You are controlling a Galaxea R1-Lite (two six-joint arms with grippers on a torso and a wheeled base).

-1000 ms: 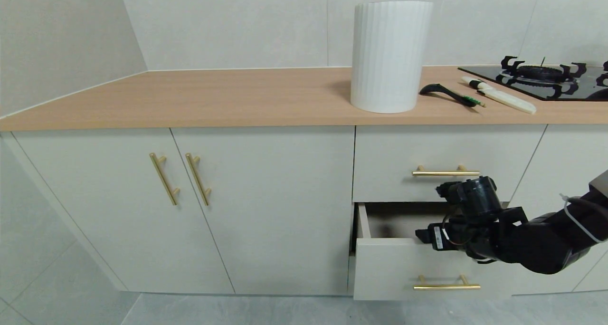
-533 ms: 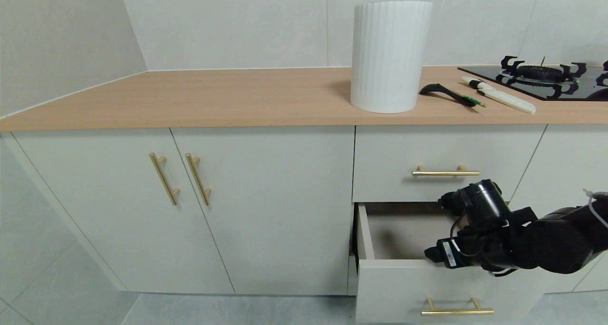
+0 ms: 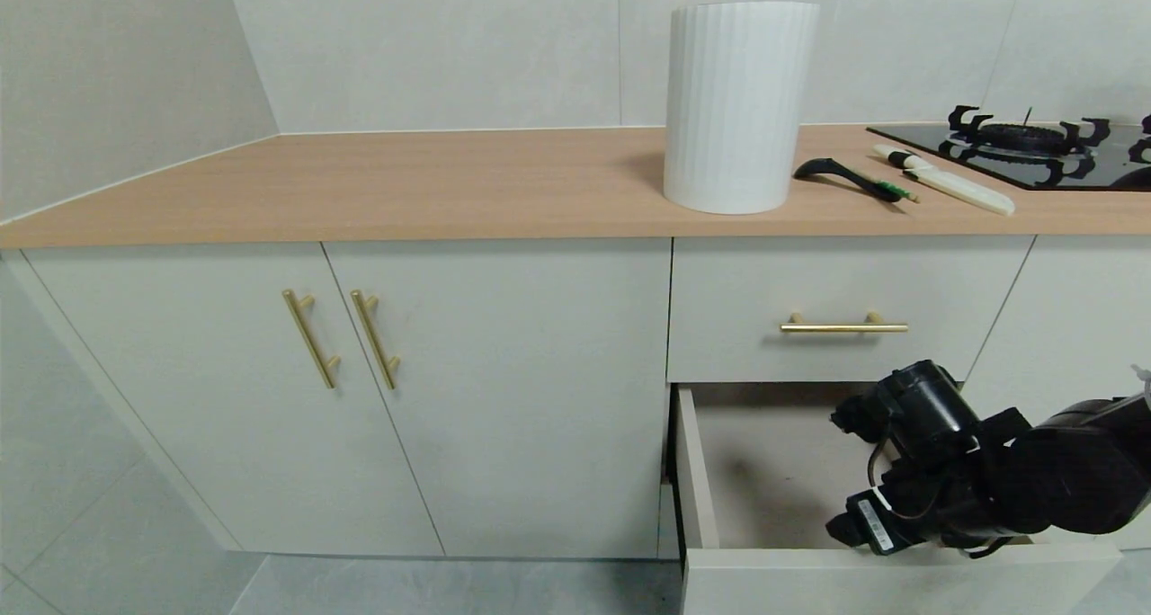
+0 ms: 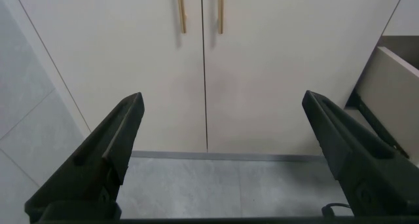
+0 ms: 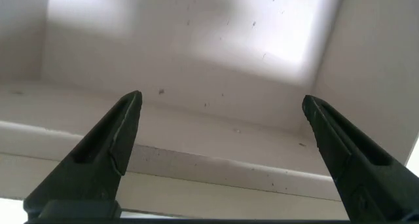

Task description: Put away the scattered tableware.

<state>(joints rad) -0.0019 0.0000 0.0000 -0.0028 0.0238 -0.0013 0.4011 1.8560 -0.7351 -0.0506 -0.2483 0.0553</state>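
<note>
Since the earlier frames the lower drawer (image 3: 764, 471) has slid farther out, its front now at the bottom edge of the head view, and the right arm (image 3: 1052, 471) has moved with it toward the lower right corner.

Materials and shapes: the drawer is a pale, matt box with a plain flat floor, lightly speckled in the right wrist view. Above it the upper drawer (image 3: 836, 282) is shut and carries a thin brass bar handle. In the left half of the frame are two flat pale cabinet doors (image 3: 360, 399) with upright brass handles. The tableware lies on the wood-grain bench (image 3: 405, 183) at upper right: a curved black spoon (image 3: 845, 176) and, just beside it, a long white knife (image 3: 944, 183). A tall white ribbed cylinder (image 3: 737, 107) stands just left of the spoon. A black glass hob (image 3: 1025, 147) with cast pan supports sits at the far right.

Grippers: the right gripper (image 5: 221, 99) is spread wide over the drawer's inside with nothing between its fingers; whether it touches the drawer front cannot be told. The left gripper (image 4: 221, 98) is likewise spread wide, holds nothing, and faces the cabinet doors.

Room: large pale wall tiles behind the bench; grey floor tiles below the cabinets.
</note>
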